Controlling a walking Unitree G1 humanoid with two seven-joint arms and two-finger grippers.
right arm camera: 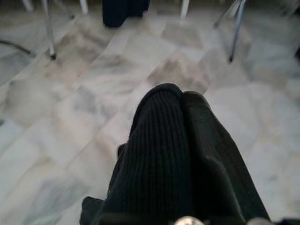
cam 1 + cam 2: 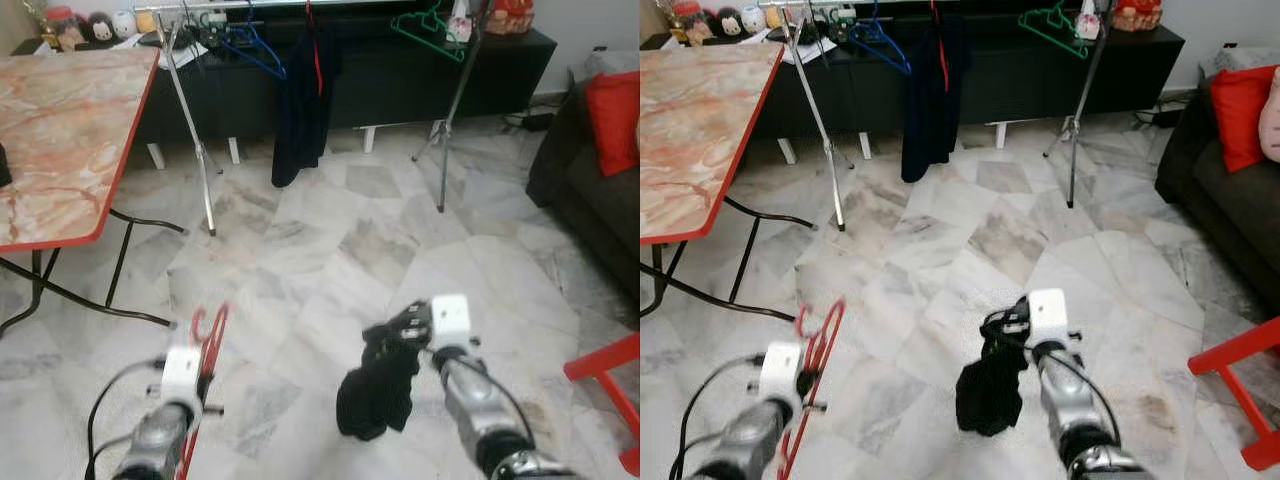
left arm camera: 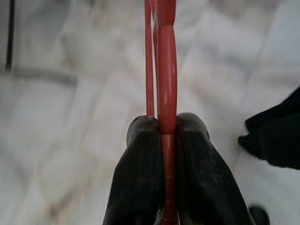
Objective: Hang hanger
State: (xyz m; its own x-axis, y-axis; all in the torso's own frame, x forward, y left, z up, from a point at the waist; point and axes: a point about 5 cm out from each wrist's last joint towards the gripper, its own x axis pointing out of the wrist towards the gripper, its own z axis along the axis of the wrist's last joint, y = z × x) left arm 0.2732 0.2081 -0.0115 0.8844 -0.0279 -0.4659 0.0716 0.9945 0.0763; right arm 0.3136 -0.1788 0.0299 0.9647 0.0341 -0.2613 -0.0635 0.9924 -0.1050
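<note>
A red hanger stands upright low on the left, with my left gripper shut on its thin bar. To its right, my right gripper is shut on a black knit garment that droops toward the marble floor; the cloth covers most of one finger. Far ahead stands a metal clothes rack. A blue hanger, a dark garment on a red hanger and a green hanger hang from it. Both grippers are well short of the rack.
A marble-topped folding table with a red rim is on the left, its black legs reaching onto the floor. A black low cabinet runs behind the rack. A dark sofa with a red cushion and a red frame stand on the right.
</note>
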